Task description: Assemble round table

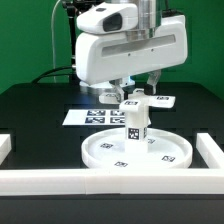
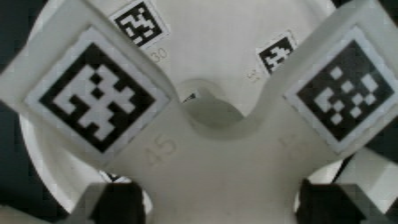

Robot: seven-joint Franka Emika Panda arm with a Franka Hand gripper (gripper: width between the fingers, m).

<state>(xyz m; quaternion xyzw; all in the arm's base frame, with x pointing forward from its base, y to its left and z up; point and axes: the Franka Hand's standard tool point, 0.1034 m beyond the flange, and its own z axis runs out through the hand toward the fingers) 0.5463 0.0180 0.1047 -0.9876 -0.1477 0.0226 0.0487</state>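
Standing upright in the rimmed round disc (image 1: 136, 152), the tagged cylinder leg (image 1: 134, 122) is under the cross-shaped foot piece pinched by the fingers (image 1: 120, 93).

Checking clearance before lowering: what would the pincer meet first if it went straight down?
Probably the short cylinder leg, under the white plastic cross-shaped foot piece it holds; depth is unclear.

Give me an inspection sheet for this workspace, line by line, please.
Surface: black table, white border wall in front.
Job's things: round disc flat; leg upright at its centre; cross-shaped foot piece close under the wrist camera.
Clutter: marker board behind the disc.
Claw: claw above the leg, partly open; it holds the cross-shaped foot piece.
Cables: dark cable behind the arm.
Surroundings: green backdrop.
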